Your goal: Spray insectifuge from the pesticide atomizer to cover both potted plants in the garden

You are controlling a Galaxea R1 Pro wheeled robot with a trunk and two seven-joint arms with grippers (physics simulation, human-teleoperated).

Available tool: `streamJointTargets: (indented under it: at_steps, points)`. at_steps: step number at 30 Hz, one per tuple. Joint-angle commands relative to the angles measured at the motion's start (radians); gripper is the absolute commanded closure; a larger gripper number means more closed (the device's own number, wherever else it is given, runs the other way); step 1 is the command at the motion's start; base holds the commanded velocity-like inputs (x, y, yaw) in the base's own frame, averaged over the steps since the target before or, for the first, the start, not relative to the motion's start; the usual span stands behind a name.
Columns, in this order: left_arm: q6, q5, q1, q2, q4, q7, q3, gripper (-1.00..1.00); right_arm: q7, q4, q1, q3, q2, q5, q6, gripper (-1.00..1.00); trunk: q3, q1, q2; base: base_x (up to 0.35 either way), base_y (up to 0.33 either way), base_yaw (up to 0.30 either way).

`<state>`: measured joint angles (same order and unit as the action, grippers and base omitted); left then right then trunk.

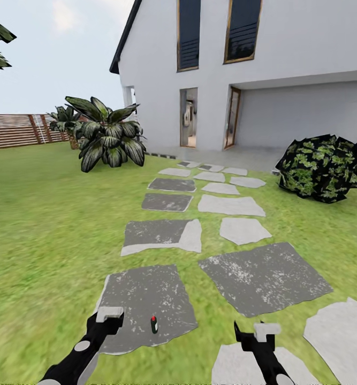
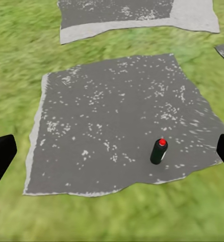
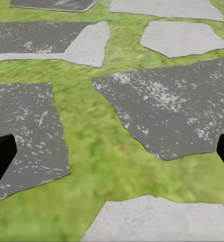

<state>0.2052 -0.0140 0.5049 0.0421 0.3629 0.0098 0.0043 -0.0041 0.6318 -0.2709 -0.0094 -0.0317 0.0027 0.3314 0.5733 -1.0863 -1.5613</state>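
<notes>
The pesticide atomizer (image 1: 154,324) is standing upright on a dark stepping stone (image 1: 146,299) — the left wrist view is showing its red cap. Both the left gripper (image 1: 109,314) and right gripper (image 1: 251,331) are hovering with fingers spread apart — holding nothing

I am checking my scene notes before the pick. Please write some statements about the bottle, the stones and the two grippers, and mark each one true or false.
1. The pesticide atomizer stands on a dark stepping stone. True.
2. The left gripper holds the atomizer. False: it is open and apart from it.
3. The atomizer lies nearer the right gripper. False: nearer the left.
4. A dark leafy bush stands near the house. True.
</notes>
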Motion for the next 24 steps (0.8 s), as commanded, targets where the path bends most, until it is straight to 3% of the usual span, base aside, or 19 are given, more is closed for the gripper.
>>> streamJointTargets:
  at_steps: [1, 24]
  points:
    - [0.003, -0.001, 0.001, 0.0, -0.001, 0.001, 0.0, -1.0, 0.0, -0.001, -0.001, -0.001, 0.0, 0.0, 0.003, -1.0, 0.006, -0.004, -0.008, 0.0, 0.0, 0.0]
    - [0.002, -0.001, 0.001, 0.004, -0.001, 0.001, 0.0, -1.0, 0.0, -0.018, -0.001, -0.003, 0.0, -0.003, 0.003, -1.0, 0.115, -0.092, -0.169, 0.0, 0.0, -0.015]
